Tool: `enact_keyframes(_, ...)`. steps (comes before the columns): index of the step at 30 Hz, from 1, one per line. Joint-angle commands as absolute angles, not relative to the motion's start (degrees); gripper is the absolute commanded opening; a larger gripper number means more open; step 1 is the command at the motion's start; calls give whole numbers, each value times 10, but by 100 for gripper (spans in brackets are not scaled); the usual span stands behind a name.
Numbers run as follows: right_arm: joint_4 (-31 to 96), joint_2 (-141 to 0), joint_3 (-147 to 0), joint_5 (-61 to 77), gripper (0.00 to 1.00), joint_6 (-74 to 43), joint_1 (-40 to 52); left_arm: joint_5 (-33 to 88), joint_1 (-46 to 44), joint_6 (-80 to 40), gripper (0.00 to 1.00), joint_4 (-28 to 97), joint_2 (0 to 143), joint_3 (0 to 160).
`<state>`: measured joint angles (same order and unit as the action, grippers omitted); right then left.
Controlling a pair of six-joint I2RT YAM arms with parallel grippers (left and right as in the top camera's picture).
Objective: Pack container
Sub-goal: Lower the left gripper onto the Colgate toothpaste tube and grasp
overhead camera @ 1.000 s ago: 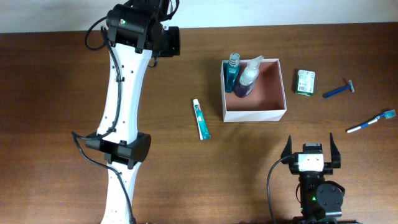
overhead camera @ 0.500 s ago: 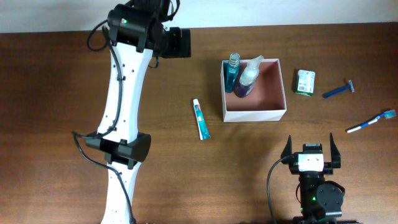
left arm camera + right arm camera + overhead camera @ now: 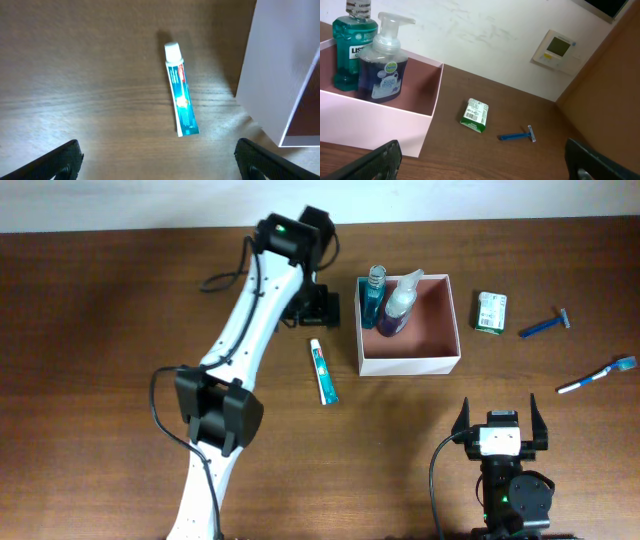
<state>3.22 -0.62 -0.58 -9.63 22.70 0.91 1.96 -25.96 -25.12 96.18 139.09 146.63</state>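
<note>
The container [image 3: 410, 365], a white-walled box with a reddish-brown inside, stands at mid-table. In its far-left corner are a teal mouthwash bottle [image 3: 373, 295] and a blue pump soap bottle [image 3: 397, 305]. A teal toothpaste tube [image 3: 323, 372] lies on the wood to its left. My left gripper [image 3: 322, 308] hovers open just beyond the tube's cap end, beside the container's left wall. In the left wrist view the toothpaste tube [image 3: 181, 90] lies ahead of the left gripper [image 3: 160, 162], the container wall [image 3: 270, 75] at right. My right gripper [image 3: 498, 420] rests open at the near edge.
A green-and-white carton [image 3: 490, 312], a blue razor [image 3: 545, 326] and a toothbrush [image 3: 597, 376] lie right of the container. In the right wrist view the carton [image 3: 476, 116] and the razor [image 3: 518, 135] lie beyond the right gripper [image 3: 485, 162].
My left arm has swung from the far-left back of the table rightward and nearer, ending above the toothpaste's cap end. The right arm has not moved.
</note>
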Motion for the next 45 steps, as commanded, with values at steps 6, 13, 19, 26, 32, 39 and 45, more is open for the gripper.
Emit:
enact_keyframes(6, 37, -2, -3, -106, 99, 227, 15, 24, -260, -292, 99, 924, 1392, 1392)
enact_keyframes(13, 37, -2, -3, -106, 99, 227, 15, 67, -261, -293, 99, 875, 1392, 1318)
enact_keyframes(19, 37, -2, -3, -106, 99, 227, 15, 67, -266, -295, 99, 842, 1393, 1273)
enact_keyframes(26, 37, -2, -3, -106, 99, 227, 15, 69, -267, -328, 99, 806, 1397, 1244)
enact_keyframes(32, 37, -2, -3, -106, 99, 227, 15, 84, -270, -328, 99, 794, 1398, 1226)
enact_keyframes(39, 37, -2, -3, -106, 99, 227, 15, 83, -276, -328, 99, 776, 1399, 1209)
enact_keyframes(45, 37, -2, -3, -106, 99, 227, 15, 83, -277, -328, 99, 768, 1399, 1202)
